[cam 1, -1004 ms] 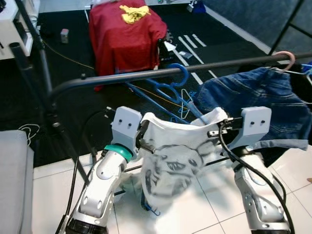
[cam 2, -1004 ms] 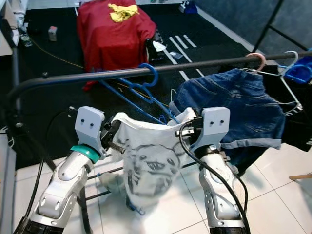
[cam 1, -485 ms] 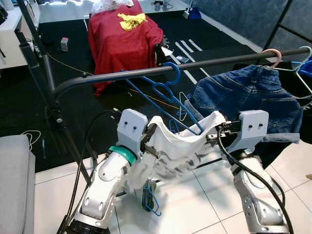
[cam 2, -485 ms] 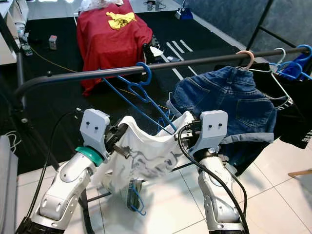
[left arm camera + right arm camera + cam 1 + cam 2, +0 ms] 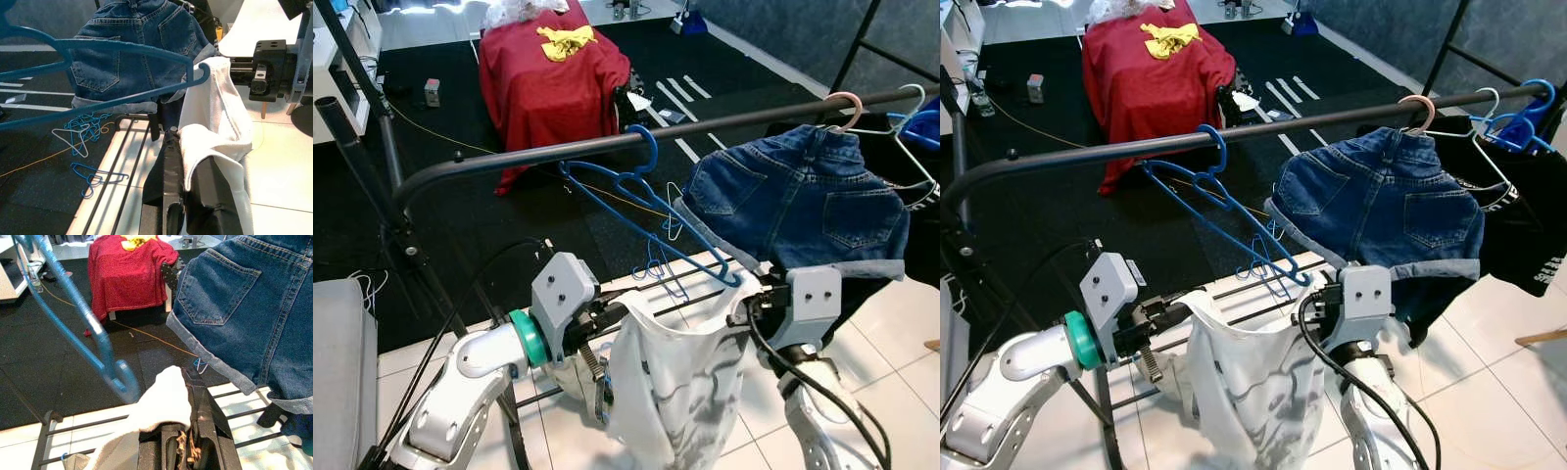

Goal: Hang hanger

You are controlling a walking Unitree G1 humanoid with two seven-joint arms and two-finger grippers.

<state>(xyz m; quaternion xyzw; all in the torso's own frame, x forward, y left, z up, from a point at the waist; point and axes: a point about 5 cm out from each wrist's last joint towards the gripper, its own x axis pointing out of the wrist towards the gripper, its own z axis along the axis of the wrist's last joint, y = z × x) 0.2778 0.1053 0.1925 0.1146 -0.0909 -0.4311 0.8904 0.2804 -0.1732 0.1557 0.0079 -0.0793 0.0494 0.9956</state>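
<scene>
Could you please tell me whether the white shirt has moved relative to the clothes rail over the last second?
Yes. The white shirt, held between both end effectors, has dropped lower beneath the clothes rail and now hangs just under the blue hanger.

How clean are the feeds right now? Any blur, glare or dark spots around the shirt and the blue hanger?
Left and right eye views: sharp and evenly lit, white shirt slightly washed out against the bright tiles. Left wrist view: blue hanger and denim shorts crisp, glare at the upper corner. Right wrist view: hanger soft and out of focus up close, the right hand dark between the fingers.
</scene>
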